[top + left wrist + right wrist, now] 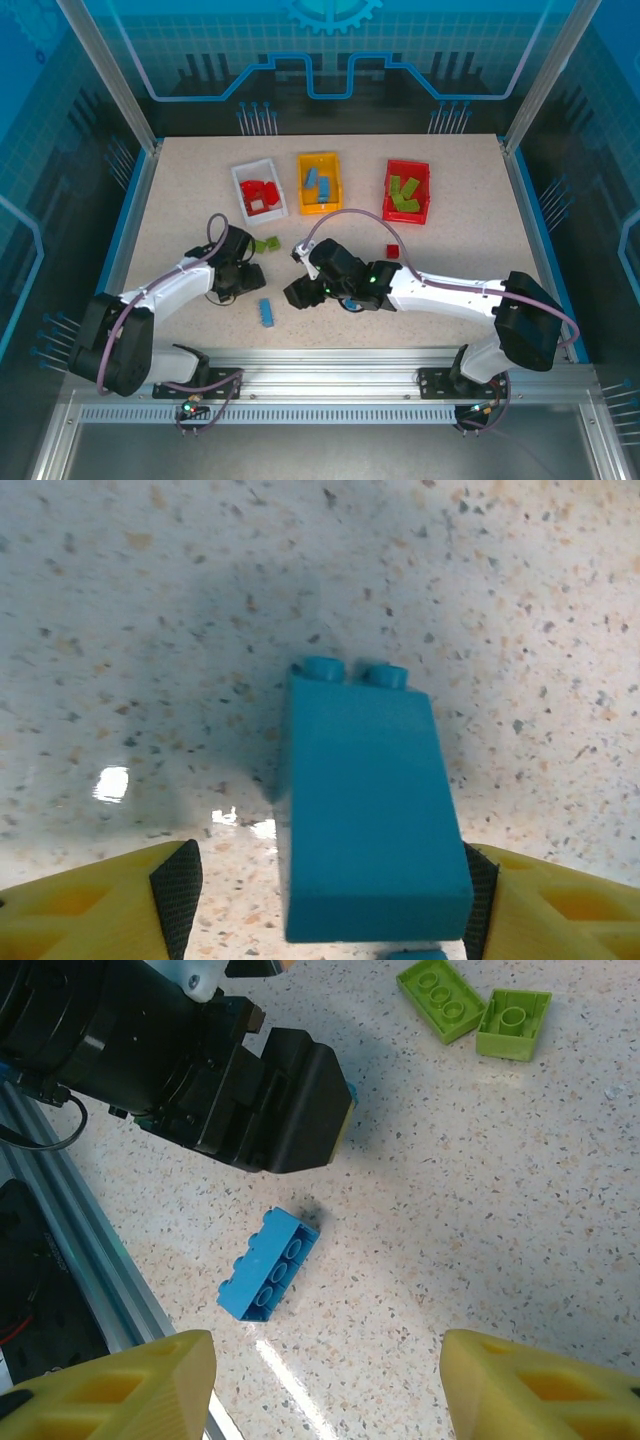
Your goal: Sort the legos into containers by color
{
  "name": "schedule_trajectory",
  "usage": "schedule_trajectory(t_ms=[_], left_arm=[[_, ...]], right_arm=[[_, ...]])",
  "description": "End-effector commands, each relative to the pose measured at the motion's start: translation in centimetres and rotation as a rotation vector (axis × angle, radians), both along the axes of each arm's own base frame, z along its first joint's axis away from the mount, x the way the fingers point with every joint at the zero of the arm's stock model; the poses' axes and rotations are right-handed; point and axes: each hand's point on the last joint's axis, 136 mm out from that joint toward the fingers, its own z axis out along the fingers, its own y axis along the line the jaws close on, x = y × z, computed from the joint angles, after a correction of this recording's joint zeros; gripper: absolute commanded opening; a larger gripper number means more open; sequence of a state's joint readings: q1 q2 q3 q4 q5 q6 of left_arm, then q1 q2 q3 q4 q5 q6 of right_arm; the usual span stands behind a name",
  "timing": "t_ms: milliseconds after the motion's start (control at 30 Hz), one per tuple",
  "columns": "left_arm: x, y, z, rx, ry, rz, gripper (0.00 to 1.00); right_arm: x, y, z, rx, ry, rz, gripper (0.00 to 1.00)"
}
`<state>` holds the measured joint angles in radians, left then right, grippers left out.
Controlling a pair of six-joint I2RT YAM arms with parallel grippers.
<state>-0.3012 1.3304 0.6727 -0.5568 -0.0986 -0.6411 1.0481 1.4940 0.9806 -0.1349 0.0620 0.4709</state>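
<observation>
A blue lego (365, 810) lies between the fingers of my left gripper (325, 905). The right pad (478, 900) touches it, and a strip of table still shows at the left pad (178, 895), so the jaws are open. From above, the left gripper (243, 273) sits low at centre-left. My right gripper (330, 1400) hangs open and empty over the table, with a second blue lego (265, 1265) lying on its side just beyond it. This lego (266, 312) lies between the two arms. Two green legos (266, 244) and a red lego (393, 250) are loose.
At the back stand three containers. The white one (240, 192) holds red bricks, the yellow one (303, 186) blue bricks, and the red one (388, 190) green bricks. The left arm's black wrist (240, 1090) is close ahead of my right gripper. The metal rail (60, 1190) marks the near edge.
</observation>
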Motion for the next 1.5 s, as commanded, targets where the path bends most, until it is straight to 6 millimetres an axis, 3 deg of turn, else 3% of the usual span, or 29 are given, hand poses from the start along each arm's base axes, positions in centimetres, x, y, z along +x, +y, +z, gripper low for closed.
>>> schedule_trajectory(t_ms=[0,100,333,733,867,1067,1167,1300,1467], left_arm=[[0.1,1.2,0.0,0.075,0.033,0.026,0.65],[0.7,0.7,-0.6,0.066,0.038,0.001,0.62],[1.7,0.2,-0.7,0.057,0.015,-0.016,0.36],[2.1,-0.1,1.8,0.059,-0.034,-0.053,0.33],[3.3,-1.5,4.5,0.051,-0.088,-0.094,0.33],[8.3,-7.0,10.8,-0.031,-0.223,-0.197,0.33],[11.7,-9.6,12.9,-0.068,-0.276,-0.231,0.33],[16.6,-12.5,14.1,-0.101,-0.344,-0.265,0.33],[22.6,-15.6,14.0,-0.098,-0.392,-0.312,0.34]], right_arm=[[0.1,0.1,1.2,0.046,-0.008,0.000,0.62],[-0.2,0.3,1.8,0.087,-0.021,0.021,0.62],[-0.5,0.0,2.4,0.125,-0.037,0.027,0.62],[-0.2,0.1,2.7,0.123,-0.043,0.019,0.61],[0.2,-0.8,3.4,0.113,-0.073,-0.017,0.60],[3.9,-6.0,7.0,0.183,-0.205,-0.287,0.55],[7.2,-9.1,9.3,0.245,-0.238,-0.442,0.55],[11.1,-10.9,11.6,0.291,-0.244,-0.539,0.55],[14.8,-11.3,12.6,0.271,-0.223,-0.582,0.54]])
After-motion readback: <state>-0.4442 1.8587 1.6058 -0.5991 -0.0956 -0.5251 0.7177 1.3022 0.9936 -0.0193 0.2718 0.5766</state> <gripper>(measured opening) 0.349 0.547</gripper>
